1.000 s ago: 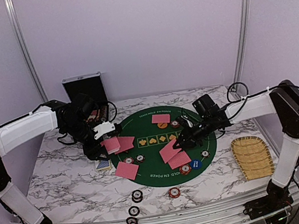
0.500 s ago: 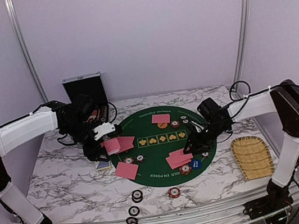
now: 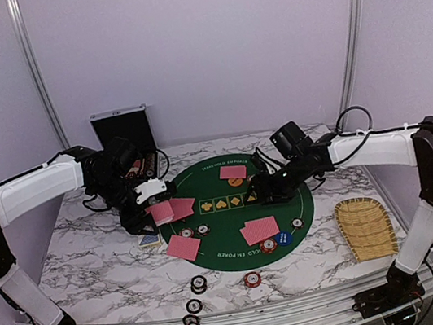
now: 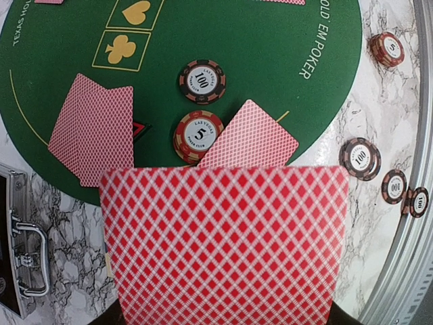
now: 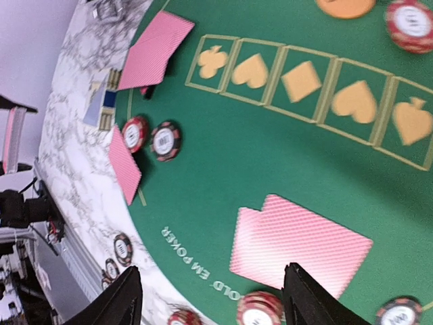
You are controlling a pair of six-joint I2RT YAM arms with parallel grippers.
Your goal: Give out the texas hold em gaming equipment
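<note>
Cards (image 3: pixel 259 230) lie at four spots on green mat (image 3: pixel 227 227).

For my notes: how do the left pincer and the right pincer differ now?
The left pincer is holding a red-backed card; the right pincer is open and empty. The left hangs at the green mat's left edge, the right near its suit symbols.
</note>
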